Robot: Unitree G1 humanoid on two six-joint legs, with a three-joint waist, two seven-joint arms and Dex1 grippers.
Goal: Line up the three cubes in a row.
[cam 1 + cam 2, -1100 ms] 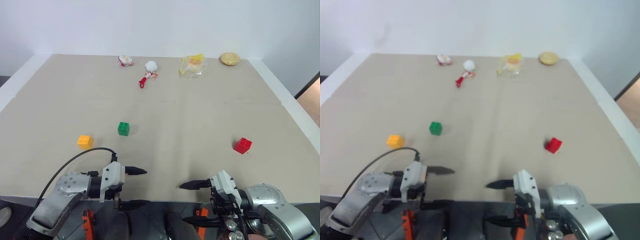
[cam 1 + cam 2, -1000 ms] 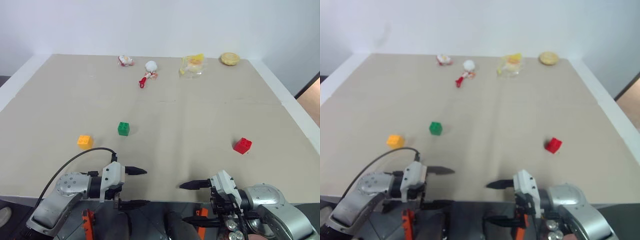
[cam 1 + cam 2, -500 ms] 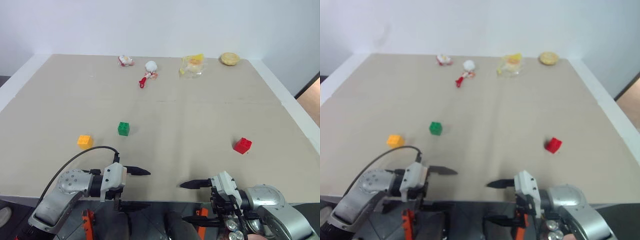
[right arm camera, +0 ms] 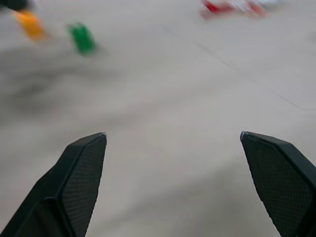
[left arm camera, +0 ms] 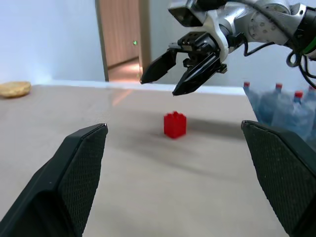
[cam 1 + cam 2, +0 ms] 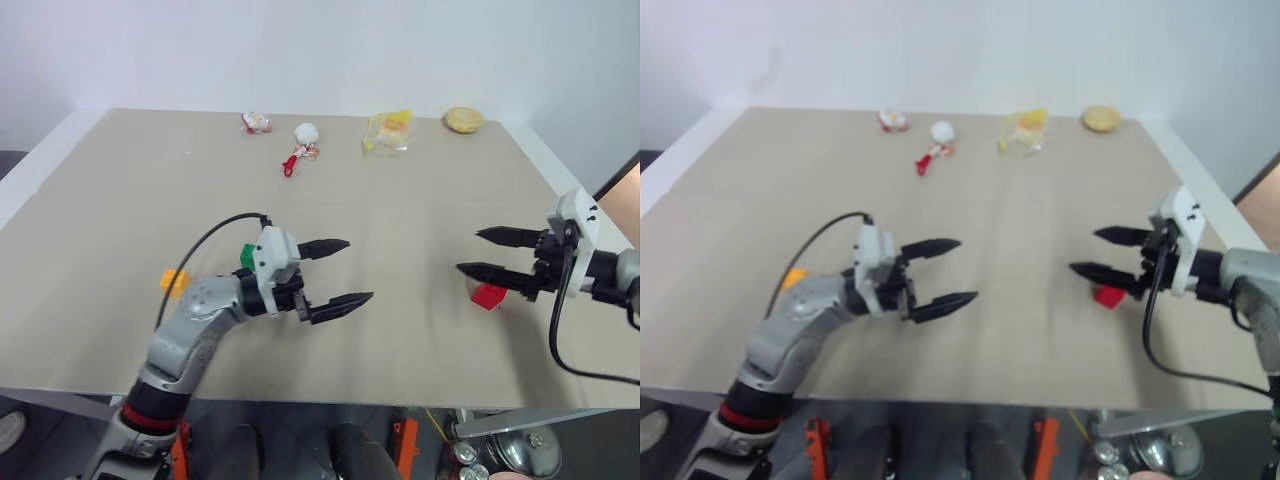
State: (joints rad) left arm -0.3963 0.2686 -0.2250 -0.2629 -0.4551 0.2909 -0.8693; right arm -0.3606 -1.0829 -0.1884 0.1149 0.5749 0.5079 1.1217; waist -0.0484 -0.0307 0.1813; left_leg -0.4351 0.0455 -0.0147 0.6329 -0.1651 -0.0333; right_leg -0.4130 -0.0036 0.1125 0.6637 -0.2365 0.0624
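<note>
Beige and bare of any readable writing, the counter (image 6: 420,330) runs back to a white wall. Going left to right: the orange-yellow cube (image 6: 173,282) sits near the left side, partly behind the left arm; the green cube (image 6: 246,256) peeks out just behind the left end effector (image 6: 340,272), which hangs over the counter with fingers spread wide and empty. Well apart on the right, the red cube (image 6: 489,296) lies just below the right end effector (image 6: 482,254), likewise open and empty.
</note>
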